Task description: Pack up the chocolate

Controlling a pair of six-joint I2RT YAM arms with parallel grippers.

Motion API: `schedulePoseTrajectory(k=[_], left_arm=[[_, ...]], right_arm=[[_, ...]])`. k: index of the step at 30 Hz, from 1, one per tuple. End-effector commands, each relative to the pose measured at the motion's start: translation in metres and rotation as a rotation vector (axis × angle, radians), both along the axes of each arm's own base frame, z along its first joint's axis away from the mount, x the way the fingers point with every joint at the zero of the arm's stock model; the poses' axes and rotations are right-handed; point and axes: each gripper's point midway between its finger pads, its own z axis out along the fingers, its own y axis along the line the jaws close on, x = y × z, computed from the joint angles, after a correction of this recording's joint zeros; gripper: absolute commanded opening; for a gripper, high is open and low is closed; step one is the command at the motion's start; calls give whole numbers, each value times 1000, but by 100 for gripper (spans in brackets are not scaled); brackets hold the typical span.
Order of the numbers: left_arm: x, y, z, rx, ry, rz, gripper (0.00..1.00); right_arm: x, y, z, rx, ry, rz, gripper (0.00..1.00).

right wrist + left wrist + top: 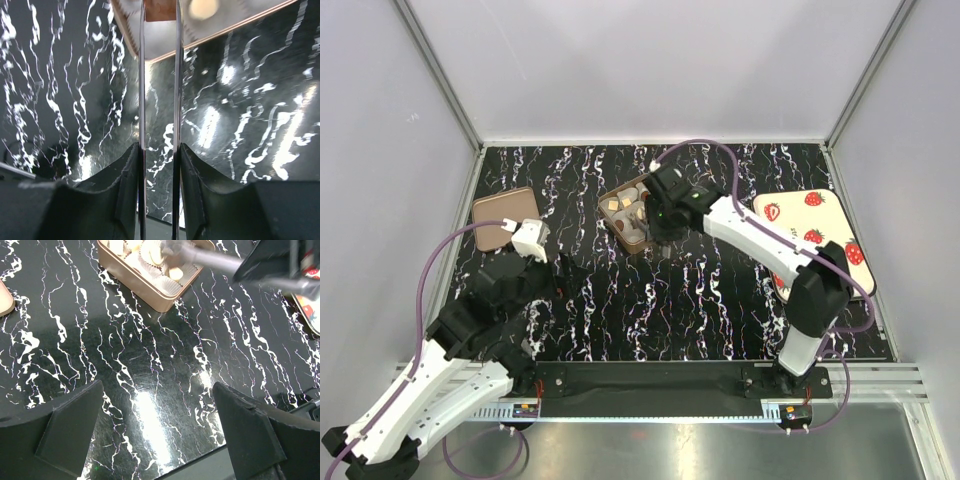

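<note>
PACKING IN PROGRESS: A black, white-veined marble-pattern worktop [720, 310] fills the overhead view. A white rounded board printed with red strawberries [795, 222] lies at centre right, and a flat tan rounded-square lid [500, 212] lies apart at centre left. Between them, just above the middle of the frame, sits the shallow tan box [142, 287], lined with white pleated paper cups [167, 285].

The left tool [157, 385] hangs over bare worktop in the lower half of its own view. Its two dark fingers are spread wide and carry nothing.

The right tool [160, 20] reaches over the near corner of the box. Its long thin blades are drawn close and pinch a small square brown chocolate piece [160, 9] at the top edge of the right wrist view, above a paper cup. Pale round chocolate pieces [175, 273] already sit in neighbouring cups.

Each sweet looks very light and stiff, but smooth-sided and easily marked, so it would likely slip or chip under a hard squeeze. The safest hold appears to be a gentle pinch across two opposite flat sides at mid-height. The blades should stay slim enough to enter a cup without crushing its pleats.
</note>
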Motion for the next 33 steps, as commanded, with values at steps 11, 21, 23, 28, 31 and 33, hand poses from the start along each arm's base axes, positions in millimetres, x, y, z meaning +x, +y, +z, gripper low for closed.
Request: schedulePoseTrajectory(k=[11,21,23,28,31,33], left_arm=[[6,-1,10,-17,-44,13,99],[6,0,9,-14,-41,14,99],[6,-1,10,-15,-42,14,99],[6,-1,9,-13,-39,13,99],[6,-1,9,-15,-40,11,99],[6,-1,10,-15,-41,11,99]], right_arm=[[-18,28,0,-6,-26,37,38],[-20,25,-7,-53,-17,39,42],[-21,25,-8,-63,-14,37,43],[-22,26,-4,-62,-22,41,47],[-20,27,-1,-56,-28,40,48],[-20,27,1,-55,-33,46,49]])
